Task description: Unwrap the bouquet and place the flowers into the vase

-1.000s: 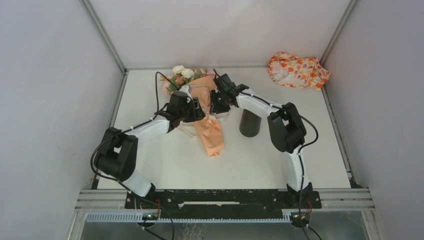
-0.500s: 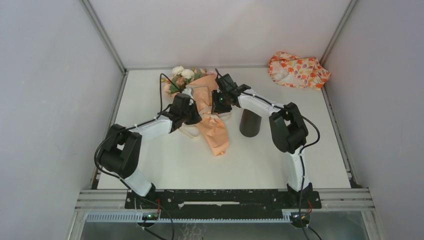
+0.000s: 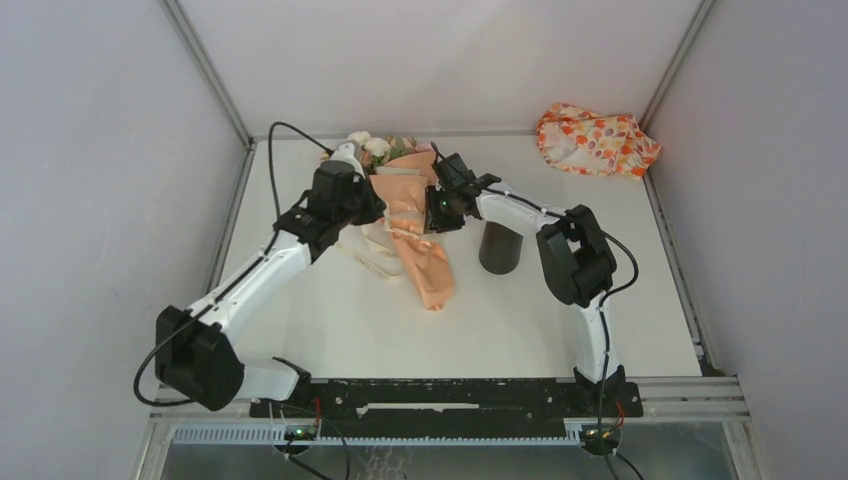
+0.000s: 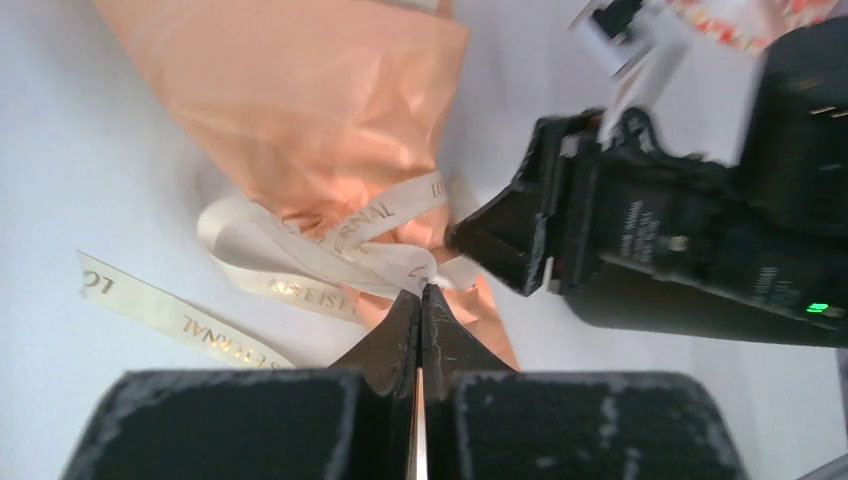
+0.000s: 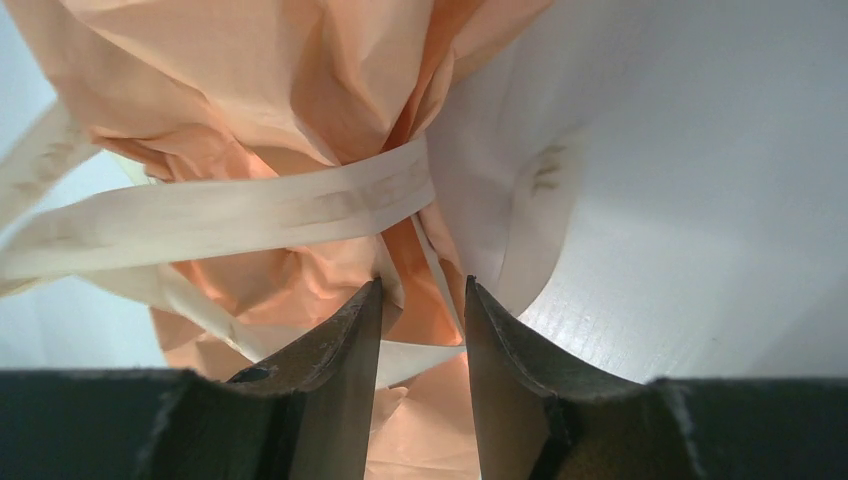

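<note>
The left arm [image 3: 250, 278] stretches far forward, jaws pressed fully together; the right arm [image 3: 520, 210] folds inward at its elbow, jaws partly apart.

A white worktop [image 3: 330, 320] sits boxed in by plain pale grey walls [image 3: 100, 150] on three sides, with aluminium posts [image 3: 205, 70] running up the back corners. An orange-and-white floral cloth [image 3: 595, 140] lies crumpled in the far right corner. A black rail [image 3: 440, 395] crosses the near edge. The light is soft and even.
</note>
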`<action>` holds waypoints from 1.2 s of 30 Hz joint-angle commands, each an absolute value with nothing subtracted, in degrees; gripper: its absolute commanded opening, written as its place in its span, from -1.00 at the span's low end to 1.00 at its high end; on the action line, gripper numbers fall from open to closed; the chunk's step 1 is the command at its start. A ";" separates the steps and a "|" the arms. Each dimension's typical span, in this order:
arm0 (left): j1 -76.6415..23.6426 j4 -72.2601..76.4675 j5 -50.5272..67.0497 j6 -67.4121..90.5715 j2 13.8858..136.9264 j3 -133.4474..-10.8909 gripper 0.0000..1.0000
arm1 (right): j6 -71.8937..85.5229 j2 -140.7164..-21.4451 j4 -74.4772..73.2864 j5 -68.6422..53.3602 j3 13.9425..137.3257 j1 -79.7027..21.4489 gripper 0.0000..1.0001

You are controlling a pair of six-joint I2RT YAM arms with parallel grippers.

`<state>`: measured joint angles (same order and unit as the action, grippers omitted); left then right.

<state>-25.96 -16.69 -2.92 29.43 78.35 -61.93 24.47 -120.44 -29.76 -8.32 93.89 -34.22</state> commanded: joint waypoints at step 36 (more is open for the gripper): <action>-8.86 -41.61 -32.85 27.23 55.93 -91.77 -0.52 | 23.61 -114.69 -31.16 -7.56 98.69 -34.63 -0.09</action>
